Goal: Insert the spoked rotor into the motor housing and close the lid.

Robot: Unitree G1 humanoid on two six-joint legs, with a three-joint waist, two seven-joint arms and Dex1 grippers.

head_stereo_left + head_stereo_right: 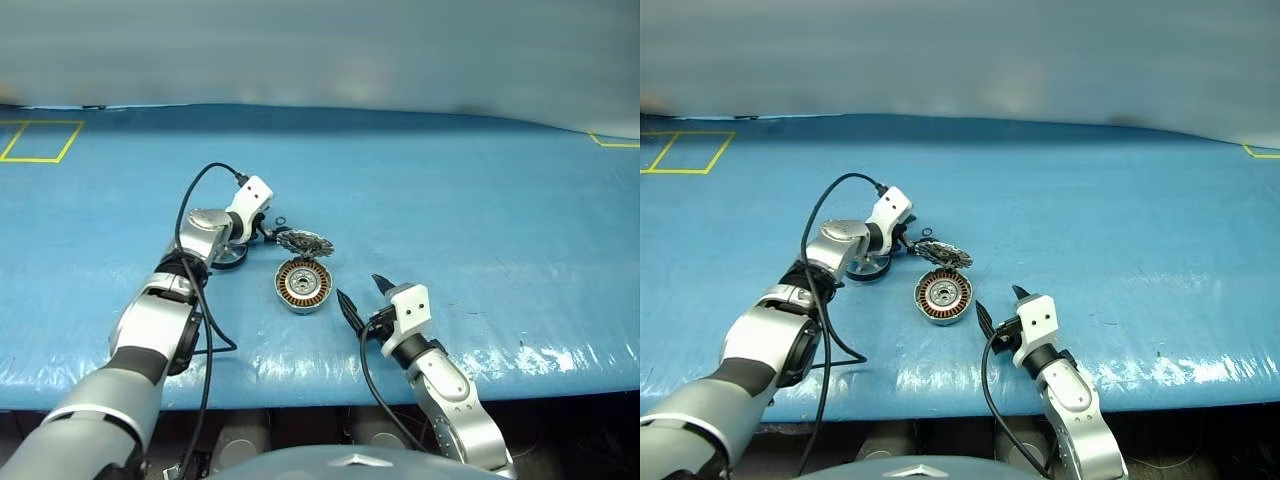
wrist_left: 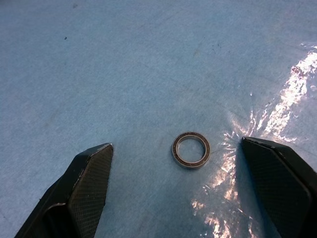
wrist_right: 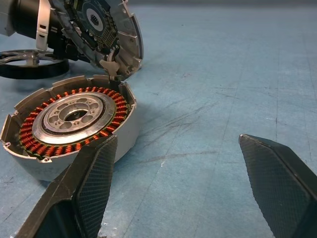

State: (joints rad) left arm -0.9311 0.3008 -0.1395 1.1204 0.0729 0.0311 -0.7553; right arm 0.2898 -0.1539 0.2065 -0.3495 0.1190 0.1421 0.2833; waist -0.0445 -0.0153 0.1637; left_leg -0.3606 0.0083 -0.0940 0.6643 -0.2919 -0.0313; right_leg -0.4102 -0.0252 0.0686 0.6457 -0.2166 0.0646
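Head views: the work surface is a blue sheet (image 1: 480,200) spread wide, glossy and wrinkled along its near edge, with yellow tape outlines (image 1: 40,140) at the far corners and a pale blurred wall behind. The motor housing (image 1: 302,285) lies near the middle of the sheet, open side up — copper-brown windings ringing a silver centre. The lid (image 1: 305,243) stands tilted open at the housing's far edge. The spoked rotor (image 1: 869,267) lies flat just left of the housing, partly hidden by the left arm. Left gripper (image 1: 268,226) hangs low over the sheet just left of the lid; right gripper (image 1: 362,298) sits just right of the housing, fingers spread, empty. Left wrist view: both fingers wide apart, holding nothing — a tiny black ring (image 2: 191,149) lies on the sheet between them. Right wrist view: fingers wide apart and empty; housing close beside one finger, lid raised behind it showing its segmented inner face, rotor's dark rim beyond.
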